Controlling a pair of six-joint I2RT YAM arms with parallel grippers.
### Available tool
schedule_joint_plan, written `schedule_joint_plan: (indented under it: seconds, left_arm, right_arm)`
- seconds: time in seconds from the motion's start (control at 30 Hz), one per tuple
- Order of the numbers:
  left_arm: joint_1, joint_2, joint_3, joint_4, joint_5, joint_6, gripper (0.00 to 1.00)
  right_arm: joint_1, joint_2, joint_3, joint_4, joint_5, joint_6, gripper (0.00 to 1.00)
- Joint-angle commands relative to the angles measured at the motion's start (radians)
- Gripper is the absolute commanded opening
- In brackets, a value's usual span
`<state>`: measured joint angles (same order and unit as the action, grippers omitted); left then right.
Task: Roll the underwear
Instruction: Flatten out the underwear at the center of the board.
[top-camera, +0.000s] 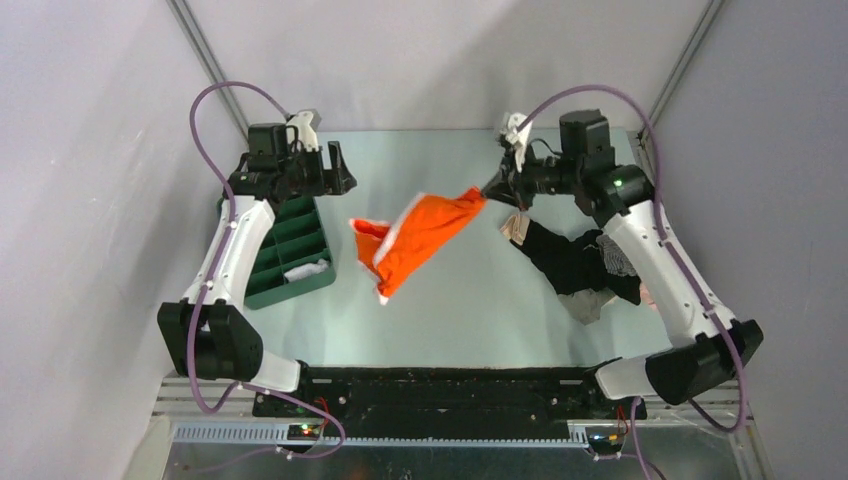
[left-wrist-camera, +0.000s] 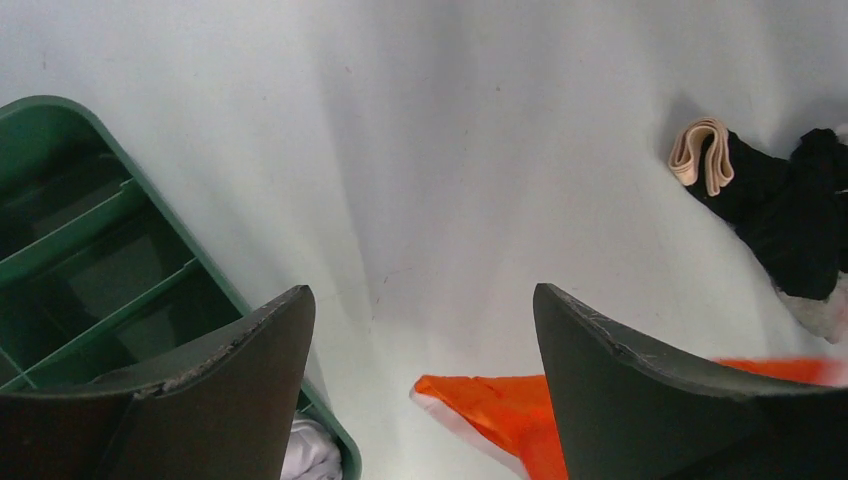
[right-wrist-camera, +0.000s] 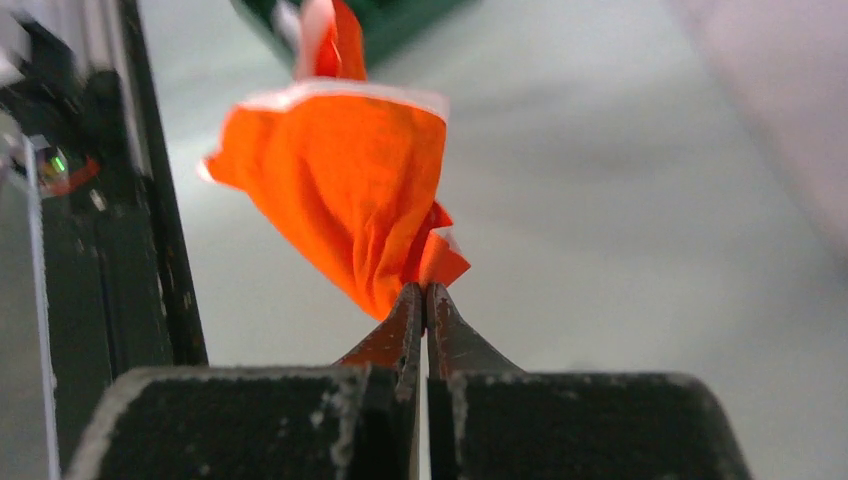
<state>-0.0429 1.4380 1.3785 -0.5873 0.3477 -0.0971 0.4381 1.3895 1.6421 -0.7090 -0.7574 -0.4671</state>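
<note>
1. The right gripper (right-wrist-camera: 422, 295) is clenched on one corner of the orange underwear (top-camera: 425, 235). Its jaws are pressed together, with the cloth pinched at the tips.
2. The underwear hangs from this corner over the middle of the table (top-camera: 480, 310) and stretches toward the left side. I cannot tell if its low end touches the surface.
3. The left gripper (top-camera: 335, 168) is released, with its jaws wide and nothing between them. It hovers near the far end of the green tray (top-camera: 285, 235).
4. A dark pile of clothes (top-camera: 575, 260) lies under the right arm, apart from the underwear.
5. I judge this to be the fetching step; the rolling is not yet begun.
6. The next move calls for laying the cloth flat. The left gripper probably has to take a second corner, so that no folds remain.
</note>
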Motion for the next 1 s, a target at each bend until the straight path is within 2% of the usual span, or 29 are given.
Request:
schedule_joint_plan:
  seconds: [0.0,0.1,0.17,0.2,0.27,0.3,0.47,0.57,0.67,0.77,0.83,0.9,0.97]
  left_arm:
    - [-0.007,-0.011,0.005,0.053,0.063,-0.025,0.86]
    - [-0.030,0.005,-0.045,0.072,0.108,-0.026,0.85]
    - [-0.053,0.036,-0.068,0.079,0.149,-0.018,0.84]
    - [-0.074,0.047,-0.070,0.074,0.169,-0.001,0.84]
    - [-0.104,0.091,-0.064,0.034,0.186,0.042,0.83]
    - [-0.113,0.127,-0.053,0.014,0.196,0.063,0.82]
    - [-0.178,0.258,0.019,-0.188,0.270,0.374,0.79]
    - [-0.205,0.289,0.019,-0.213,0.295,0.617,0.78]
    - [-0.238,0.311,0.019,-0.162,0.275,0.721,0.79]
    - [-0.244,0.450,0.189,-0.267,0.349,0.810,0.76]
    - [-0.245,0.566,0.340,-0.470,0.397,0.893,0.71]
    - [-0.247,0.661,0.460,-0.564,0.412,0.951,0.65]
    - [-0.251,0.728,0.538,-0.581,0.384,0.940,0.63]
  right_arm:
    - [-0.120,0.025,-0.265,-0.008,0.020,-0.077,0.00]
    - [-0.188,0.069,-0.453,0.043,0.102,-0.045,0.04]
    - [-0.255,0.097,-0.518,0.093,0.129,0.051,0.14]
    - [-0.305,0.096,-0.534,0.129,0.130,0.136,0.24]
    - [-0.360,0.083,-0.560,0.155,0.117,0.230,0.34]
    - [-0.370,0.078,-0.561,0.158,0.120,0.250,0.35]
    - [-0.390,0.016,-0.575,0.171,0.148,0.351,0.46]
    - [-0.390,-0.012,-0.594,0.183,0.141,0.385,0.49]
    - [-0.390,-0.036,-0.614,0.188,0.141,0.409,0.51]
    - [-0.391,-0.047,-0.620,0.181,0.139,0.415,0.52]
    - [-0.394,-0.051,-0.625,0.178,0.138,0.414,0.52]
    - [-0.396,-0.053,-0.631,0.178,0.140,0.415,0.53]
    - [-0.398,-0.052,-0.633,0.177,0.143,0.418,0.53]
